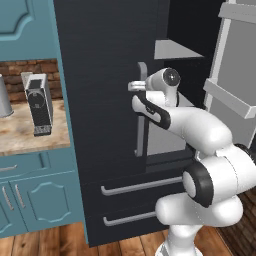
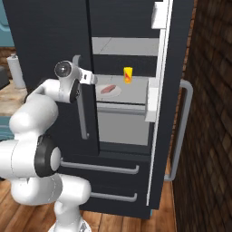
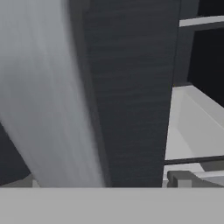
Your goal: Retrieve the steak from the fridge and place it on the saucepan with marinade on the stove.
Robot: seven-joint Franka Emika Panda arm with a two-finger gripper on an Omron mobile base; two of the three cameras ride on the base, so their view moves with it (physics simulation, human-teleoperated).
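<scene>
The black fridge (image 1: 105, 100) has its right door (image 2: 165, 113) swung open and its left door shut. Inside, on a grey shelf, the reddish-pink steak (image 2: 108, 89) lies on a small round plate (image 2: 117, 92). My gripper (image 2: 94, 79) hovers by the inner edge of the shut left door, close to that door's long silver handle (image 2: 82, 113), left of the steak and short of the shelf. In the left base view the gripper (image 1: 134, 86) sits at the handle's top. It is open and holds nothing. In the hand view the handle (image 3: 48, 96) looms blurred at left. The saucepan and stove are out of view.
A small yellow carton (image 2: 128, 75) stands behind the steak on the same shelf. The open door's bins (image 1: 230, 102) jut out at right. Two lower drawers (image 1: 140, 186) sit below. A beige counter (image 1: 20, 132) with a black-and-white appliance (image 1: 39, 102) lies left; a brick wall (image 2: 208, 113) closes the right.
</scene>
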